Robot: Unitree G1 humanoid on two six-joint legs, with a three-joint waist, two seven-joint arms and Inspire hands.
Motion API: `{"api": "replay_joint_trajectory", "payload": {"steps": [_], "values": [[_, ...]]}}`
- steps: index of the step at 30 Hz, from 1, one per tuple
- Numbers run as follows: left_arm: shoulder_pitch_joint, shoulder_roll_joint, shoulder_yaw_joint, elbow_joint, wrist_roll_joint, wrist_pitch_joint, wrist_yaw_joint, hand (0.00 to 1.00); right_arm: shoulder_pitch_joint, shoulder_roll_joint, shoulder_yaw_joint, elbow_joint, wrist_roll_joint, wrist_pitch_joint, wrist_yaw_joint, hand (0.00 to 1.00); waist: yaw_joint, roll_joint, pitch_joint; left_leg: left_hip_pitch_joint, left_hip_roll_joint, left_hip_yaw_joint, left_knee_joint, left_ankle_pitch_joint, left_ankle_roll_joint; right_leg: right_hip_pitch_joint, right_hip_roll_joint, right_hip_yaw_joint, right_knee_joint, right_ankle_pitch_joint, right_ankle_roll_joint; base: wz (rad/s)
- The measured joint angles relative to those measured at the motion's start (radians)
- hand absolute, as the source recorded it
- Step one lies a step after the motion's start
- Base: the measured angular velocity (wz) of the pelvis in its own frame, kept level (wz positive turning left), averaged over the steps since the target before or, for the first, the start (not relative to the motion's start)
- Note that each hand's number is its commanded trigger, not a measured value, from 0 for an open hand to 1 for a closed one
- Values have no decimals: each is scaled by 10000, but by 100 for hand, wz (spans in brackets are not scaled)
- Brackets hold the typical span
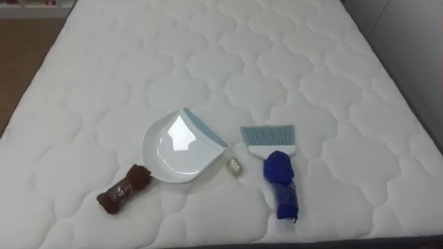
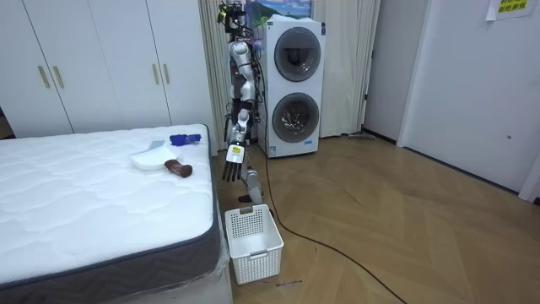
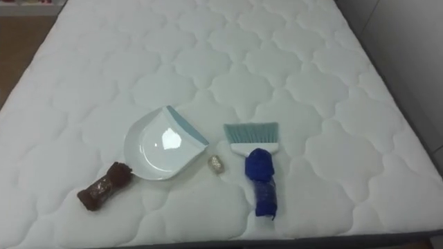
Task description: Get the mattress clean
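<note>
Blue-handled brush (image 1: pixel 275 169), white dustpan (image 1: pixel 176 149) on quilted mattress (image 1: pixel 277 62).

White quilted mattress (image 1: pixel 311 83), white dustpan (image 1: pixel 176 149) with brown handle, blue-handled brush (image 1: pixel 273 162) with pale-blue bristles

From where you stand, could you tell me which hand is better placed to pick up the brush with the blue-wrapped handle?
The right hand, I think. The pale-bristled brush with the blue-wrapped handle lies right of the small crumpled scrap and the white plastic dustpan, its handle pointing toward the near edge.
</note>
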Motion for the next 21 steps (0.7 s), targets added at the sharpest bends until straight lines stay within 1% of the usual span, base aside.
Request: {"api": "replay_joint_trajectory", "payload": {"steps": [1,2,3,4,5,6,7,10,11,13,14,15,16,18,20,21], "values": [[-98,54,3,-431,-139,-244,223,0,-12,-56,-5,-27,8,-130,2,0,-1,14,-3,-26,-1,2,-1,2,1,-67,-6,17,24,2,-3,0],[-206,97,2,-546,-147,-362,334,0,-32,-96,-10,-27,5,-212,2,0,1,19,-2,-21,-3,1,-3,4,2,-77,-7,21,29,4,-4,0],[-369,167,10,-823,-160,-537,575,0,-72,-183,-20,-25,-4,-340,-6,0,-7,76,24,-20,-3,2,-3,5,4,-81,-6,32,29,9,-5,-5],[-398,180,18,-1361,-188,-667,856,0,-74,-270,-21,-27,-55,-455,-41,0,-49,112,14,-14,-3,13,-3,5,4,-93,-4,54,22,12,-3,-4],[-421,179,7,-1622,-226,-768,1001,0,-70,-302,-23,-26,-91,-513,-89,0,-51,125,8,-16,-3,12,-4,5,4,-93,-2,56,9,17,-2,-3],[-552,180,-4,-1908,-322,-1054,1255,0,-67,-347,-26,-24,-116,-537,-189,0,-57,153,6,-14,-1,12,-10,5,4,-92,0,52,0,27,-4,0],[-754,189,-4,-2010,-325,-1231,1485,0,-62,-352,-74,-17,-81,-541,-231,0,-95,205,11,-24,2,15,-13,5,4,-93,0,29,-3,28,-5,0],[-948,265,-8,-2213,-342,-1571,2008,0,-62,-351,-87,-32,-68,-608,-228,0,-260,295,-11,-86,8,34,-14,5,3,-163,7,31,0,28,-5,0],[-1012,276,-28,-2213,-340,-1580,2104,0,-54,-351,-86,-30,-67,-605,-228,0,-273,310,-16,-99,8,34,-12,5,3,-181,8,38,2,28,-6,0],[-1368,285,-57,-2213,-348,-1605,2401,0,-54,-351,-67,-24,-17,-600,-226,0,-289,309,-15,-167,5,35,-15,5,3,-259,4,39,7,29,-6,0],[-1449,299,-90,-2212,-375,-1643,2477,0,-63,-351,-52,-26,-9,-600,-224,0,-276,304,-12,-186,5,42,-17,6,3,-296,3,45,20,29,-7,-4],[-1572,353,-144,-2213,-443,-1785,2591,0,-117,-351,5,-44,6,-603,-215,0,-276,296,-14,-240,8,84,-19,5,3,-359,4,58,21,32,-8,-8],[-1686,476,-270,-2213,-526,-1878,2629,0,-201,-349,13,-45,8,-612,-200,0,-294,300,-16,-326,8,107,-16,6,3,-449,5,68,18,40,-10,-6],[-1887,667,-482,-2213,-547,-1974,2723,0,-322,-351,34,-16,3,-620,-198,0,-380,314,-7,-439,8,104,-13,8,6,-549,4,56,9,63,-11,0],[-2048,726,-512,-2213,-538,-2086,2772,0,-407,-353,58,5,8,-620,-188,0,-491,335,4,-552,5,106,12,9,9,-679,4,85,29,68,-9,-2],[-2170,757,-521,-2213,-530,-2086,2771,0,-476,-353,105,9,8,-620,-176,0,-511,374,29,-601,1,112,21,10,10,-740,3,105,31,70,-6,-8]]}}
